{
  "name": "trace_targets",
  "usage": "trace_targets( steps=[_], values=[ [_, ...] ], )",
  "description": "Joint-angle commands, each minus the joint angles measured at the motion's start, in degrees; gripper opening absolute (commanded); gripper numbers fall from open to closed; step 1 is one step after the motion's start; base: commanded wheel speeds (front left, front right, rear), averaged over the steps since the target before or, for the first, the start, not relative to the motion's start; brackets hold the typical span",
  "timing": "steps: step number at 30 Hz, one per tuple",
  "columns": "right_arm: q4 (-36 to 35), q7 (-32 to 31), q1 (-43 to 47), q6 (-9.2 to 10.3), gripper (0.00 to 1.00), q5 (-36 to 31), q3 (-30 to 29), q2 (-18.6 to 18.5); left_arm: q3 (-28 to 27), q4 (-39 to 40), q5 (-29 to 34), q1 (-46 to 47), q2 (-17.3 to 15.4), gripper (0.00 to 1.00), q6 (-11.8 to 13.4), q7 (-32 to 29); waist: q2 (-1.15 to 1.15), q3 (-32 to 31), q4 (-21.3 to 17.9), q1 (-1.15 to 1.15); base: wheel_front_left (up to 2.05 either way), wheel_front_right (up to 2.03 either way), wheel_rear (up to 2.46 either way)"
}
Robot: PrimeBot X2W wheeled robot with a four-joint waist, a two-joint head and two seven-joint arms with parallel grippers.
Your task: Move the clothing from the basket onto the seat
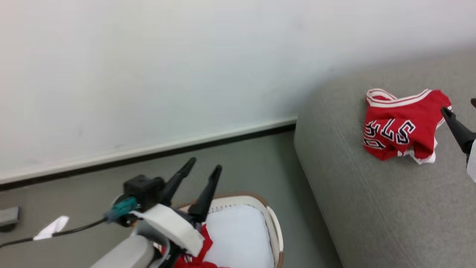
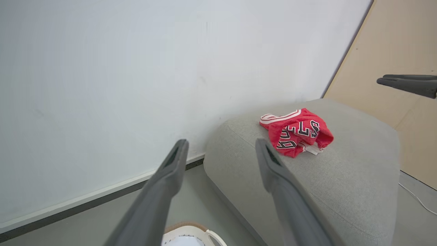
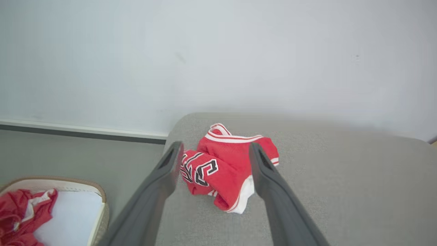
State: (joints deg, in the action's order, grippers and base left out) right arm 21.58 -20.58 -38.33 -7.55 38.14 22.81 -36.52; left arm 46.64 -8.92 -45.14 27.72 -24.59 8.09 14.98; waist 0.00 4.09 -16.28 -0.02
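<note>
Red jersey [image 1: 403,128] lies on sofa [image 1: 372,208] just ahead of empty, wide right pincer [image 3: 215,147]; second red garment [image 3: 20,212] waits in basket [image 1: 273,219] below empty, wide left pincer [image 1: 204,163]: half done.

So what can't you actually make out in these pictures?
Second red garment in the basket: head view, mostly behind the left arm; right wrist view, cut by the left edge.
Jersey lettering: folds hide part, every view.
Right gripper: head view, cut by the right edge.
White scrap on the left gripper's cable: head view, too small to identify.
</note>
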Motion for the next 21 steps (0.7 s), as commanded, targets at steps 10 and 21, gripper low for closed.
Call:
trace_targets(
  steps=[10,21],
  values=[
    [-13.8,9.3,17.0,0.12,1.00,-2.7,-13.4,9.1,-15.7,3.8,1.9,-13.2,-3.1,1.00,4.7,0.1,0.00,-7.5,8.1,0.02,0.00,0.00,0.00],
    [-21.5,21.6,37.5,0.12,1.00,-11.2,-21.6,25.1,-29.9,6.6,10.7,-26.3,2.0,1.00,3.9,0.2,0.00,-8.5,12.9,0.02,0.00,0.00,0.00]
  ],
)
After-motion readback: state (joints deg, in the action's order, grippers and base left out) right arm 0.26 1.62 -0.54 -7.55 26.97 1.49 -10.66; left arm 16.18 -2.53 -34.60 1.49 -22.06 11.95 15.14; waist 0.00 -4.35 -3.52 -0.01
